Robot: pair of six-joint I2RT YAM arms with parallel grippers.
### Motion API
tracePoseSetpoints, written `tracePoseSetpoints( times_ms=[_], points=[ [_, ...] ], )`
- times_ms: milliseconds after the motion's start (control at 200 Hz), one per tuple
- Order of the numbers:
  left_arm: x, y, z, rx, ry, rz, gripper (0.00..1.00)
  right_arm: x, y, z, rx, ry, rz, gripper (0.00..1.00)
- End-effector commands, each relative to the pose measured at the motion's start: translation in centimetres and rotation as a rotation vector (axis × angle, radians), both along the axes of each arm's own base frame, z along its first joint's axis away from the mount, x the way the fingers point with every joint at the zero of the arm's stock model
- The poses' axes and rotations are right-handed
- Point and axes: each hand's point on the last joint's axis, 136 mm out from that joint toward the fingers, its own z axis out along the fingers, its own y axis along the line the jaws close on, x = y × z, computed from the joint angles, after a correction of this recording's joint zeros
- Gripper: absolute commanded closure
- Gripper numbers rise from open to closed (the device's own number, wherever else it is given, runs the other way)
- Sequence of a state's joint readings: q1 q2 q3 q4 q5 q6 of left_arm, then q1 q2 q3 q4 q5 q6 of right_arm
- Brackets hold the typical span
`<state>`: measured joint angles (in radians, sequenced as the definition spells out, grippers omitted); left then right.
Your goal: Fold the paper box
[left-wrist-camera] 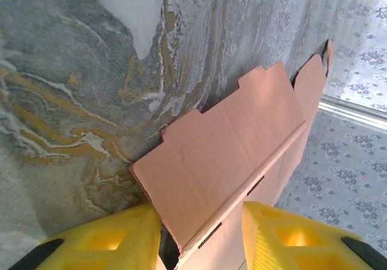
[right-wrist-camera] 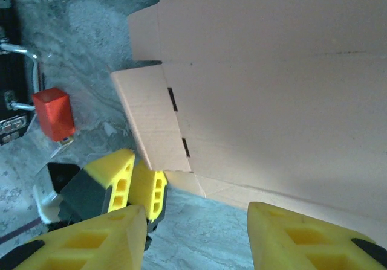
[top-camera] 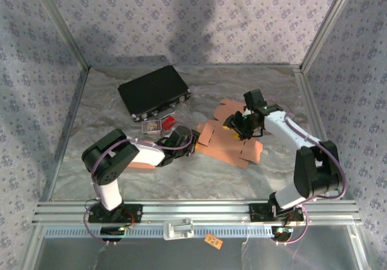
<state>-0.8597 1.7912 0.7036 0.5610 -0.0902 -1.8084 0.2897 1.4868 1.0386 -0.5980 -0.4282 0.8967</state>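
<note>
Paper box [top-camera: 242,152] lies unfolded mid-table, mostly flat, with one end flap [left-wrist-camera: 224,155] lifted off the marbled table [top-camera: 199,179]. Left gripper [left-wrist-camera: 199,225] straddles that flap, yellow fingers [left-wrist-camera: 103,240] partly apart on either side; pinching or only touching, can't tell from this angle. Right gripper [right-wrist-camera: 196,221] hangs over the box's middle, jaws apart, holding nothing. Black case [top-camera: 154,92] sits behind-left, red block [right-wrist-camera: 53,113] near it.

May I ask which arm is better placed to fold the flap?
Left, probably: the left gripper has a raised flap of the paper box between its fingers, while the right gripper stands open.
</note>
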Motion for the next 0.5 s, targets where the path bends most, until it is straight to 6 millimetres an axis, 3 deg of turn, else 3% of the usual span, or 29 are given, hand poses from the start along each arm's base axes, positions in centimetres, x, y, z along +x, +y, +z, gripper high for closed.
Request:
tracePoseSetpoints(
  times_ms=[0,260,495],
  points=[
    [0.3,-0.1,-0.6,-0.016,-0.006,0.033,0.64,-0.5,0.3,1.6,0.033,-0.064,-0.001,0.51],
    [0.6,-0.1,-0.9,-0.044,-0.015,0.073,0.81,-2.4,0.1,1.6,0.040,-0.067,-0.007,0.51],
    [1.1,0.3,0.4,-0.054,-0.046,0.119,0.99,-4.1,-0.3,1.8,0.029,-0.076,-0.011,0.51]
  ],
)
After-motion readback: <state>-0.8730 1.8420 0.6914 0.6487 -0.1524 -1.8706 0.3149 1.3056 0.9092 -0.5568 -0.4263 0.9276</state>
